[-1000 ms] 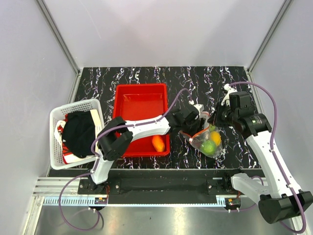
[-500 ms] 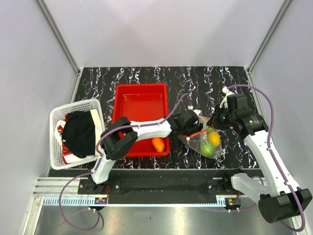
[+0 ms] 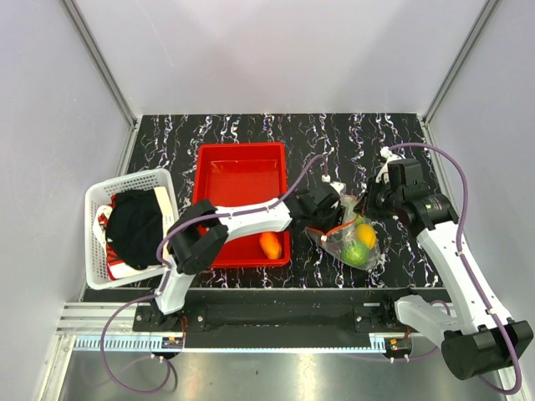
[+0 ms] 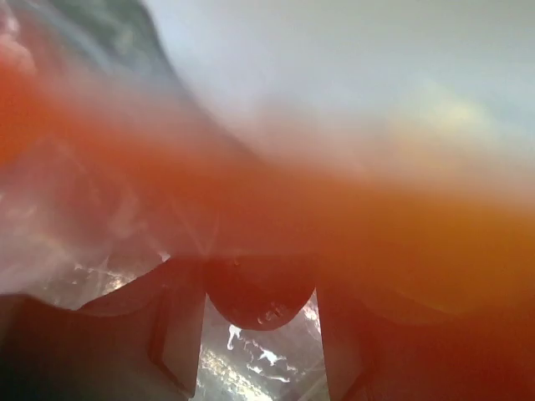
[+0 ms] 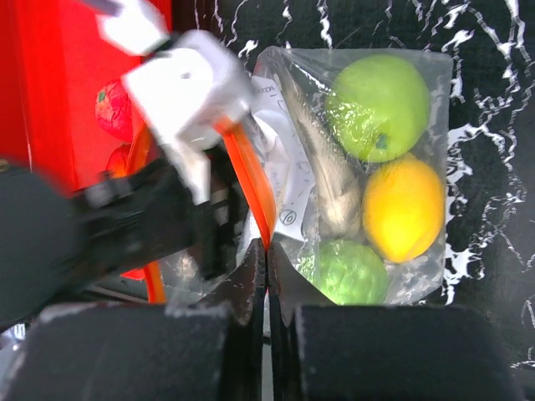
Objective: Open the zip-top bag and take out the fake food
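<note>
The right end effector (image 5: 266, 259) is pinched fully together on the edge of the clear, crinkly plastic zip-top bag (image 5: 288, 180), right where the red-orange zip strip (image 5: 251, 180) reaches its fingertips. The left end effector (image 4: 261, 334) is at the bag's mouth from the other side. Its wrist view is mostly an orange blur of strip and plastic pressed close to the lens. Its two fingers (image 4: 180, 330) stand apart with crinkled film showing in the gap, and whether they grip any plastic cannot be told.

The bag lies on the black, white-veined tabletop (image 3: 251, 129) between the two end effectors, just right of the red plastic tray (image 3: 238, 149). Inside it are a smooth green round fruit (image 5: 376, 104), a yellow fruit (image 5: 405, 209) touching it, a second, bumpier green fruit (image 5: 347, 271) and a grey fish (image 5: 326, 171) lying alongside them. An orange toy piece (image 3: 269, 244) sits in the tray's near right corner.
</note>
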`<control>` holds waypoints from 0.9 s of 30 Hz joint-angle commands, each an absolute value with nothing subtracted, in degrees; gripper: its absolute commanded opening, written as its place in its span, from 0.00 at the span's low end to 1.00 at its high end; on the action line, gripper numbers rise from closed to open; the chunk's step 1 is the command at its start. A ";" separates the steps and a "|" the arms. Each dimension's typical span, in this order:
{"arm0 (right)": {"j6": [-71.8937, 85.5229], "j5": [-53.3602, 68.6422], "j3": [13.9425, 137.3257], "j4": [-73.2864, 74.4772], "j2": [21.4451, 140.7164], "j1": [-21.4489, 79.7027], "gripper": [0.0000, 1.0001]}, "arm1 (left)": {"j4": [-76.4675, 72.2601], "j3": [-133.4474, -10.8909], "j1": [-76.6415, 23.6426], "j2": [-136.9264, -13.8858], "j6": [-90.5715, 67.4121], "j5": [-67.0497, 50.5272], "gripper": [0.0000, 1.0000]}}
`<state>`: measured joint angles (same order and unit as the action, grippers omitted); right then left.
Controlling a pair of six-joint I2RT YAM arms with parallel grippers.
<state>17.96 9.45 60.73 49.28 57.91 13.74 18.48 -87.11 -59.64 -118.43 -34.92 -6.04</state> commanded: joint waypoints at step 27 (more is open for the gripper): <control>16.44 3.60 64.07 48.87 55.11 14.06 0.00 | 31.81 -53.10 -52.74 -65.22 -34.36 15.21 0.00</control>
<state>17.26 3.70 61.71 49.65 55.68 13.74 29.47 -60.45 -54.57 -67.72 -31.40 14.52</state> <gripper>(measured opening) 0.009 0.504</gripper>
